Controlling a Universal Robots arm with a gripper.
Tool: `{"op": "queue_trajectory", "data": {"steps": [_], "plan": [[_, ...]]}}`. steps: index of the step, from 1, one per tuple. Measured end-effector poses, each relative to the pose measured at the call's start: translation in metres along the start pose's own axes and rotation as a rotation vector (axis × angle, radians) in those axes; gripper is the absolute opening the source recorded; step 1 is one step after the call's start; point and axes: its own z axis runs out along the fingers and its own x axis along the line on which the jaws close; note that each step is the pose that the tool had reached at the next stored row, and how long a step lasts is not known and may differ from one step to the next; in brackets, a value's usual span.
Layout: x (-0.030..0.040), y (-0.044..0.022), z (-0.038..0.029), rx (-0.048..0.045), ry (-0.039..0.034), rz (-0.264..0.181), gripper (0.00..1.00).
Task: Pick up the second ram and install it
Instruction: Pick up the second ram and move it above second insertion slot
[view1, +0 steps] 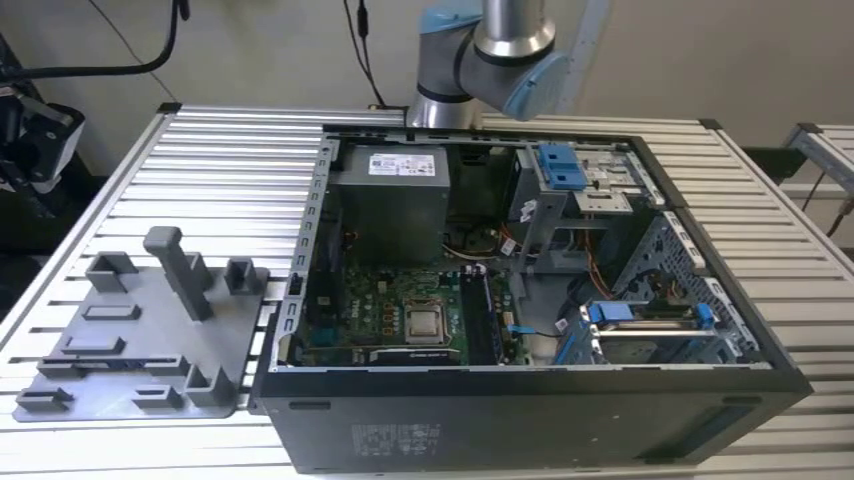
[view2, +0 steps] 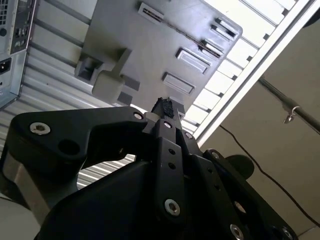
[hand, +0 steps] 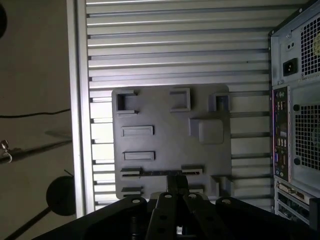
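Second ram stands on edge in the grey holder plate by the table edge, its long axis crosswise straight ahead of my gripper, whose jaws look closed and empty.

Grey plastic holder plate is showing plain; silver slatted metal table is showing parallel stripes; black computer case is framing green circuit board; black metal gripper.
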Motion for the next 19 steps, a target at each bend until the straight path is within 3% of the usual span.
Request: {"op": "queue_trajectory", "data": {"steps": [8,19], "plan": [[0.0001,0.0000,0.0000,0.0000,0.0000,-0.003,0.11],[0.0001,0.0000,0.0000,-0.0005,0.0079,-0.165,0.11]]}}
